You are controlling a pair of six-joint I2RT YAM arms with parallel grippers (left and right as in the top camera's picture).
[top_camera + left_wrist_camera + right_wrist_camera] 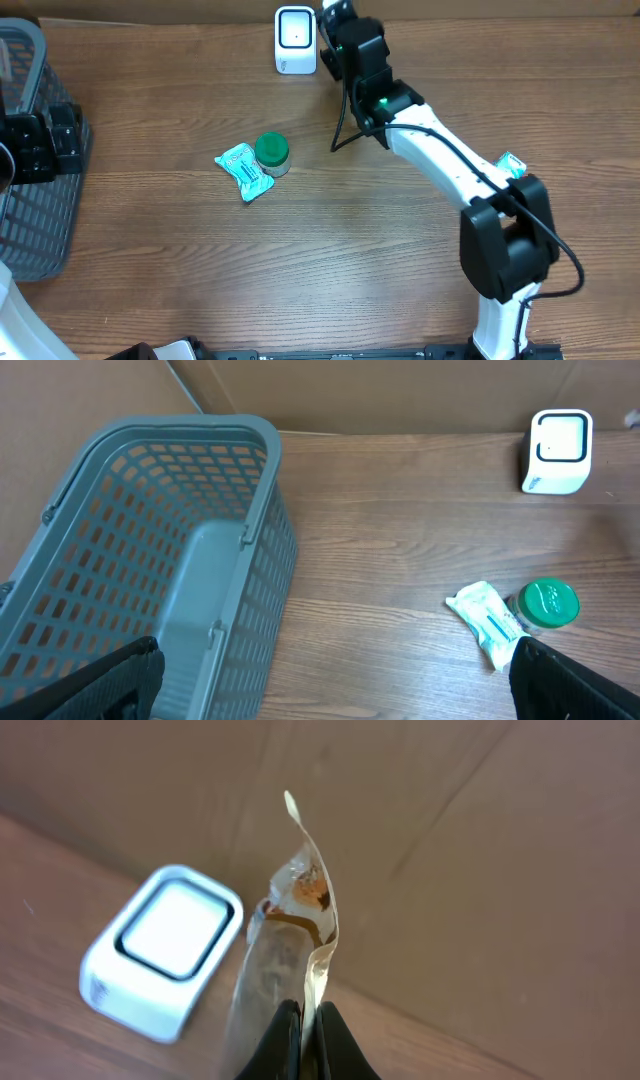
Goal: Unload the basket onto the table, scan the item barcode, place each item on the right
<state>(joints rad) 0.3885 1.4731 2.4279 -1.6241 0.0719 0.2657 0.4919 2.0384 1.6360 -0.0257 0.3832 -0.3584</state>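
Right tool point(303, 1025) is pinched shut on the lower edge of a thin foil pouch point(305, 910), which stands upright and edge-on between its fingers. Left tool point(335, 655) gapes wide, with nothing between its fingers.

Only the overhead view takes in the whole bench point(300, 270). It shows the grey basket point(40, 200) at the left edge and the right arm point(440, 150) reaching from the near right to the far middle. A small second sachet point(512, 163) lies just beside that arm on the right. From above, the tool almost hides the pouch, so the grip cannot be read there.

The left wrist view looks down into the basket, showing its slotted walls and smooth floor, which the overhead view cuts off.

The right wrist view alone shows the grip on the pouch, against a brown cardboard wall point(480, 870) at the far side.

All three views show the white scanner point(295, 40). In the overhead view it stands on the far middle of the bench, just left of the right tool. In the right wrist view it sits low and left of the pouch, not touching it, with its dark-rimmed window in view.

A green-lidded jar point(271, 152) and a crumpled teal sachet point(244, 170) lie touching at mid-bench, the jar to the right. The overhead and left wrist views show them.
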